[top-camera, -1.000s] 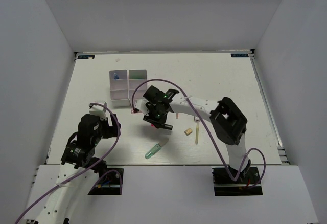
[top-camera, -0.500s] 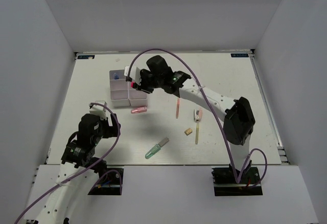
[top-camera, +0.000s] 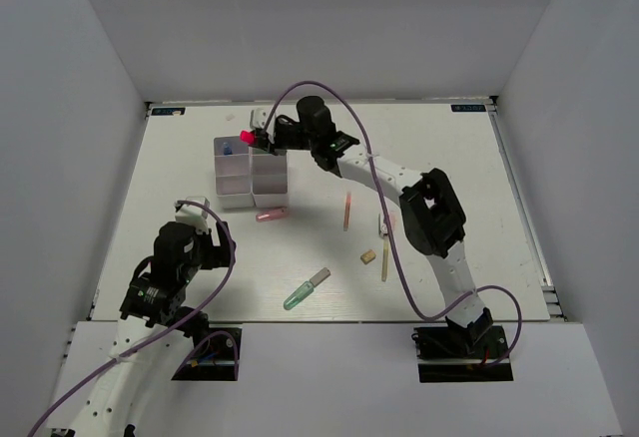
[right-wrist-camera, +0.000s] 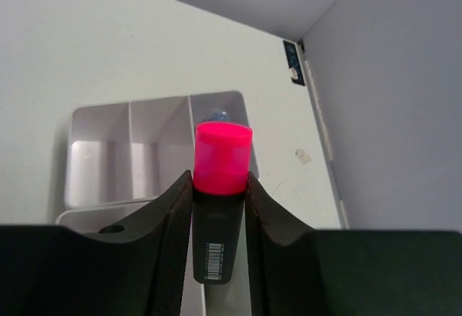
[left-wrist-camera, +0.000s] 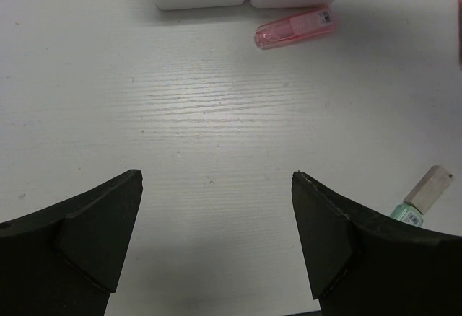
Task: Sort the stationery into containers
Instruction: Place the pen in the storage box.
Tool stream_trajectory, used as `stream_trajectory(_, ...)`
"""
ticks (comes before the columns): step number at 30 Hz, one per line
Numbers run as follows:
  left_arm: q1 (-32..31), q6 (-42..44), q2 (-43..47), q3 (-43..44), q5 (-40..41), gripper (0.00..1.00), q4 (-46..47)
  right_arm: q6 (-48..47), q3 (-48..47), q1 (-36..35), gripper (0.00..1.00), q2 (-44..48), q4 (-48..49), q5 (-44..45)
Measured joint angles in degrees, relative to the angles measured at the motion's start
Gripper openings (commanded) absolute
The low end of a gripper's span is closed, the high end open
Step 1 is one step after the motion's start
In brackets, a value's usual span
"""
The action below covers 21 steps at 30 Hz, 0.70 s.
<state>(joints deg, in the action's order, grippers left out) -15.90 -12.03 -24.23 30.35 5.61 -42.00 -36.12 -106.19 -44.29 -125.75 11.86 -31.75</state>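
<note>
Red-capped marker [top-camera: 257, 139] above 2 trays [top-camera: 234, 199]

light: bright, even, diffuse from above | shadows: faint, soft-edged on table [top-camera: 469, 168] | focus: top view sharp | left wrist view: left hand [left-wrist-camera: 216, 237] a dark, underexposed silhouette

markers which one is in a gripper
The black marker with the bright pink cap: the right gripper holds it up by the white trays; the pale green marker lies on the table.
</note>
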Motion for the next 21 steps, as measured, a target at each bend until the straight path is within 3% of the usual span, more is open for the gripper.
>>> stream_trajectory(11,0.00,0.00,0.00,0.00,-0.02,0.94,0.00,2.60,-2.58,2.21,0.00,-3.78,8.39,-1.90)
stream_trajectory(21,0.00,0.02,-0.13,0.00,-0.02,0.94,0.00,5.07,-3.32,3.69,0.00,-7.93,10.19,-1.84)
